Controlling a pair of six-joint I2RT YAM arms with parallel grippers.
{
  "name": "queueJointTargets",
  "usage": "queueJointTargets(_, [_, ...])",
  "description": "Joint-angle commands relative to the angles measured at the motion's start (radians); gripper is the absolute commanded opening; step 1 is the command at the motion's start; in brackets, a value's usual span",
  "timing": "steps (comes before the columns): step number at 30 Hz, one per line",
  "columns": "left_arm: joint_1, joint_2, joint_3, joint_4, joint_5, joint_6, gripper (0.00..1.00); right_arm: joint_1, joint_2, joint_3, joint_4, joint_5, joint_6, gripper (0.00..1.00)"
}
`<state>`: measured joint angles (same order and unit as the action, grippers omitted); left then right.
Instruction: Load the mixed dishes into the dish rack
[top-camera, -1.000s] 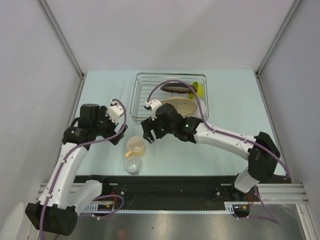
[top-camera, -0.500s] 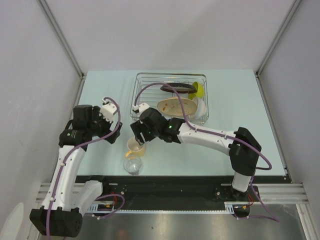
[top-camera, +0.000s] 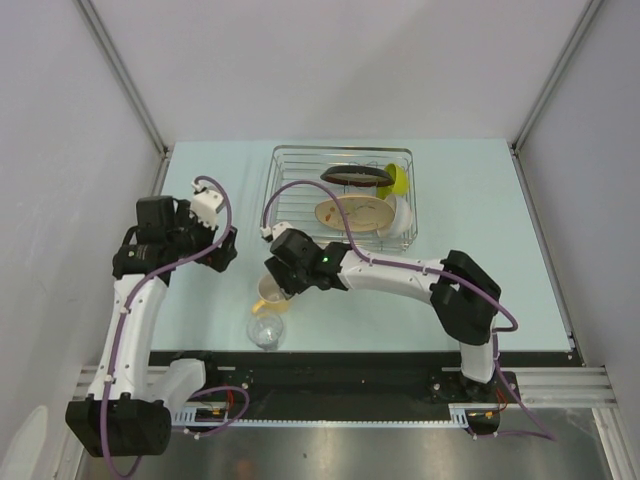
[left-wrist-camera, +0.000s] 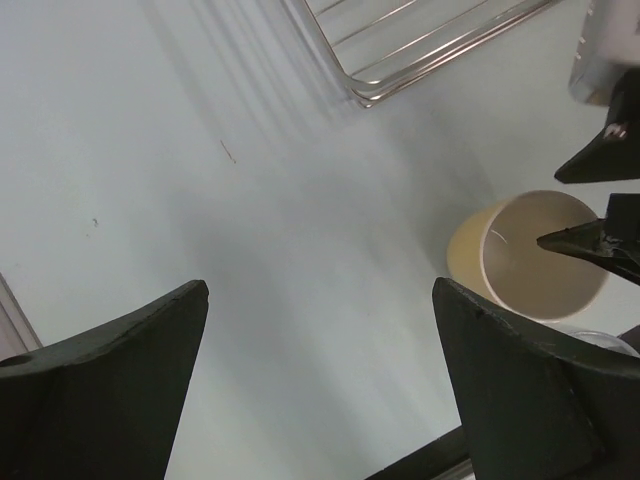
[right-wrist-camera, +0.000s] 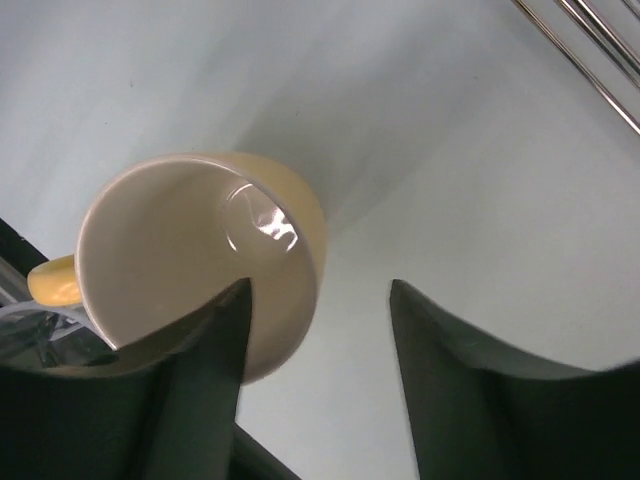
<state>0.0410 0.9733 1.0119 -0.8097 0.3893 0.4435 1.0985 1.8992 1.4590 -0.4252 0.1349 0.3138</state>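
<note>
We see right pincer (right-wrist-camera: 320, 288) spread, one finger over mug (right-wrist-camera: 180, 240) mouth; glass (right-wrist-camera: 22, 335) cut off at edge; left pincer (left-wrist-camera: 320, 290) spread above worktop (left-wrist-camera: 200, 150).

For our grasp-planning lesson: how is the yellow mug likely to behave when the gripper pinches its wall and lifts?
The cream-yellow mug looks rigid and glossy, so it may slip in the right gripper, which straddles its wall. Held on one side only, it will probably tilt when lifted. It stands upright, so rolling seems unlikely.
</note>
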Motion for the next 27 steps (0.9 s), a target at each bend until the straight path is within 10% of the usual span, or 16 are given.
queueJointTargets(1, [0.01, 0.008, 0.056, 0.041, 0.049, -0.043, 1.0, -0.017, 0.05, 0.035, 0.019, 0.009, -0.002, 0.47])
queueJointTargets(3, [0.008, 0.01, 0.059, 0.044, 0.049, -0.052, 1.0, -0.028, 0.063, 0.032, 0.025, -0.003, 0.01, 0.12])
queueJointTargets(5, [0.01, 0.016, 0.063, 0.046, 0.049, -0.061, 1.0, -0.034, 0.072, 0.018, 0.037, -0.009, 0.018, 0.0])
queueJointTargets(21, [0.01, 0.077, 0.077, 0.087, 0.098, -0.118, 1.0, -0.091, -0.049, -0.066, 0.18, -0.076, 0.039, 0.0])
queueJointTargets(27, [0.04, 0.11, 0.22, -0.006, 0.267, -0.176, 1.0, -0.193, -0.248, -0.126, 0.345, -0.316, 0.201, 0.0])
